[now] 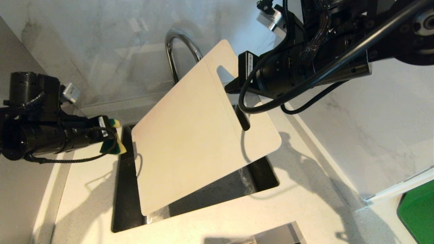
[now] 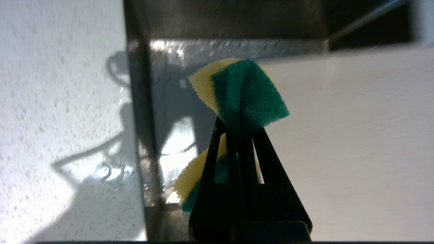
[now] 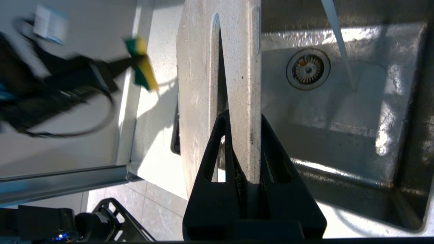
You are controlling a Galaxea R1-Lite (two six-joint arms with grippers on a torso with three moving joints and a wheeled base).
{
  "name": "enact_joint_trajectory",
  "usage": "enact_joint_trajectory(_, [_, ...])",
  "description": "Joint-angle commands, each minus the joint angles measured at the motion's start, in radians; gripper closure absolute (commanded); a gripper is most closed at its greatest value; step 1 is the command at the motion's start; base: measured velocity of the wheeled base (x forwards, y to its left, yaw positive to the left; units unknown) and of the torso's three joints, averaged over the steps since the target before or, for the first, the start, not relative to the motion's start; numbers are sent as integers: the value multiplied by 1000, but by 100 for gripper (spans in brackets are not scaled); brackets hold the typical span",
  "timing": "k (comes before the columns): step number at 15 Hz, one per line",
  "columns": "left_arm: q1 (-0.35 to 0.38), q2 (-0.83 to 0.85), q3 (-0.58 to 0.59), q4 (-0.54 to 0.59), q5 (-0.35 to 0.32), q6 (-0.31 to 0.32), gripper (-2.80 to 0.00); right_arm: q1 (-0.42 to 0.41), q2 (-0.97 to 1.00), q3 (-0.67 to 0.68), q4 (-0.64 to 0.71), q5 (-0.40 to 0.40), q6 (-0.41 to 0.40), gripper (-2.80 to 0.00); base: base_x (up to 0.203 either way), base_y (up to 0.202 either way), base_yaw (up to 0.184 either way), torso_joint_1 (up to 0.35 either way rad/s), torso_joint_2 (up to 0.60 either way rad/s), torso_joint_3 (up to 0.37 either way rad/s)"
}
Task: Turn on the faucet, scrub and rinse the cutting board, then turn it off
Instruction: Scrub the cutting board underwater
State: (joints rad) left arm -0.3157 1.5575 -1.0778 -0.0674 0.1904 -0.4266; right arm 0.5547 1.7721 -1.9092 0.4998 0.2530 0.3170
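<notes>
Over the steel sink (image 1: pixel 261 176), I am holding the cutting board (image 1: pixel 190 135) tilted in my right gripper (image 3: pixel 244 169), whose fingers are clamped on the board's edge by the handle slot (image 3: pixel 217 67), while a thin stream of water (image 3: pixel 339 44) is running into the basin near the drain (image 3: pixel 308 68). Off the board's left edge, over the countertop (image 1: pixel 84 189), my left gripper (image 2: pixel 239 135) is squeezing a green-and-yellow sponge (image 2: pixel 242 93), near the board but apart from it, and the faucet (image 1: pixel 178 44) is arching up behind the board.

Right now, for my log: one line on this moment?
left fingers: sponge | right fingers: board over sink | water running
</notes>
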Motion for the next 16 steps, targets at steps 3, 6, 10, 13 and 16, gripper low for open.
enact_joint_trajectory(3, [-116, -35, -154, 114, 31, -6, 0, 3, 5, 27, 1, 3, 2, 0, 0, 0, 0, 0, 0, 0])
enact_joint_trajectory(6, [-208, 21, -198, 122, 91, -6, 0, 13, 13, 24, -1, 4, 2, 0, 0, 0, 0, 0, 0, 0])
enact_joint_trajectory(10, [-285, 150, -286, 119, 156, -6, 0, 14, 9, 22, -1, 5, 4, 0, 0, 0, 0, 0, 0, 0])
enact_joint_trajectory(13, [-284, 197, -292, 115, 161, -16, 0, 14, 1, 22, 0, 5, 4, 0, 0, 0, 0, 0, 0, 0])
enact_joint_trajectory(16, [-246, 183, -242, 115, 160, -28, 0, 13, -5, 16, 0, 5, 4, 0, 0, 0, 0, 0, 0, 0])
